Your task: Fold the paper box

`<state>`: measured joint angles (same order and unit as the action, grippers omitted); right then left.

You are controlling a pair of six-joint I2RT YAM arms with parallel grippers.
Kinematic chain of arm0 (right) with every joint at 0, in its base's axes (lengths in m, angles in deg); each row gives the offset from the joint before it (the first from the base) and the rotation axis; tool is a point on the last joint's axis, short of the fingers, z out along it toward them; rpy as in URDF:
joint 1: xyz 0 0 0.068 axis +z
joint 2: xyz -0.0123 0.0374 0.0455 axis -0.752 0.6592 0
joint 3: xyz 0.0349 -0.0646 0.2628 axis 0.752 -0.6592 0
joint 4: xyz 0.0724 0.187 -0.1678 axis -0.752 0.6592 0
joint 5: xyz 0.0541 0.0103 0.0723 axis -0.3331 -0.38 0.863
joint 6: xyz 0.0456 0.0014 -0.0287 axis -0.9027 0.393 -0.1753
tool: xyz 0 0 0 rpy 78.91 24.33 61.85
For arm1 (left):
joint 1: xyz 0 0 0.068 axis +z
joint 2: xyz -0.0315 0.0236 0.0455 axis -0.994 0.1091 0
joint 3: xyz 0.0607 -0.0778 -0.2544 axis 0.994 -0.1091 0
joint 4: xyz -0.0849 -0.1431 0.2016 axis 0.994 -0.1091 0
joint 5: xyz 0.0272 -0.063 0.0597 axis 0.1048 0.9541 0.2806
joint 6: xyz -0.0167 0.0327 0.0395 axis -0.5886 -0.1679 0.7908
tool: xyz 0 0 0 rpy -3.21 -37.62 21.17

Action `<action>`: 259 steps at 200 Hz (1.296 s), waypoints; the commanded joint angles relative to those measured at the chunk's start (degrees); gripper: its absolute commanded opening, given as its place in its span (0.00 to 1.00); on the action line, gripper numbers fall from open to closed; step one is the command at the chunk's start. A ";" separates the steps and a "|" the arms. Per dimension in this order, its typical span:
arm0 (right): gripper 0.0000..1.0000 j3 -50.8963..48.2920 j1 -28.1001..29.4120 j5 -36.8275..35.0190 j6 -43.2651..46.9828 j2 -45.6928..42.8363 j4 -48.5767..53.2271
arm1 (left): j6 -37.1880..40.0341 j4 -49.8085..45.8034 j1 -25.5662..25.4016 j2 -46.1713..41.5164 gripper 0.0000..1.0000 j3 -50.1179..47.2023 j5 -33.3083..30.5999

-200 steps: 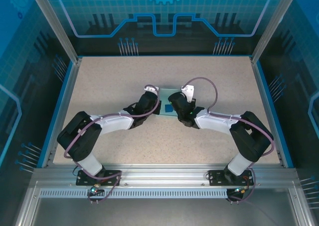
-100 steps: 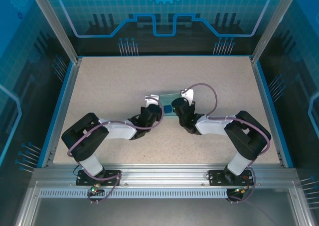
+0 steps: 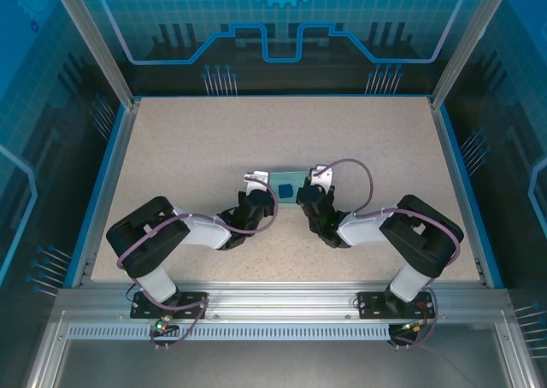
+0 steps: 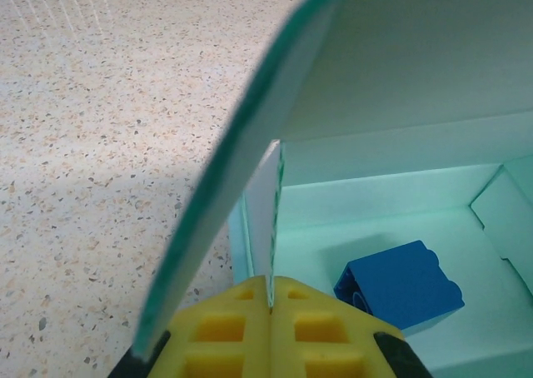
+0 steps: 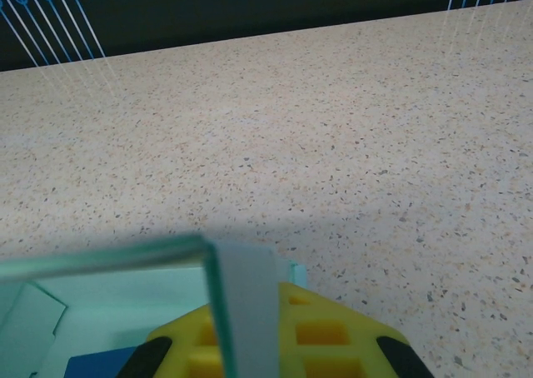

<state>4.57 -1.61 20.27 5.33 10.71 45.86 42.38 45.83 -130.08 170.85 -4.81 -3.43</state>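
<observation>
The pale teal paper box (image 3: 289,183) sits at the middle of the speckled beige surface (image 3: 188,149), between the 2 arms, which reach in from either side. From above, the left fingers (image 3: 263,189) meet its left end and the right fingers (image 3: 303,191) its right end. A small dark blue cube (image 3: 284,191) shows inside the box.

In the left wrist view, the yellow left fingers (image 4: 250,299) are clenched on a thin upright side wall of the box (image 4: 391,87), the paper pinched at the seam between the 2 pads. The box is open. Its broad lid panel curves up and over the tray, white underneath with a teal edge. The cube (image 4: 400,286) rests on the tray floor, just right of the pinched wall and apart from the far wall.

In the right wrist view, the yellow right fingers (image 5: 293,315) grasp a narrow upright flap of the box (image 5: 100,299), which rises from between the pads and leans slightly left. A teal paper edge runs left from the top of that flap. Below it are the pale tray interior and a corner of the cube (image 5: 96,365).
</observation>
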 commanded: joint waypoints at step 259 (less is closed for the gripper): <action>0.00 -1.31 4.13 -2.43 6.75 3.93 -1.63 | -0.41 -46.91 13.43 -24.91 0.64 21.30 38.29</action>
<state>3.00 1.50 16.11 11.19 12.54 40.75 40.89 6.27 -119.48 140.31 9.02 23.72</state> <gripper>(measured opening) 0.057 0.637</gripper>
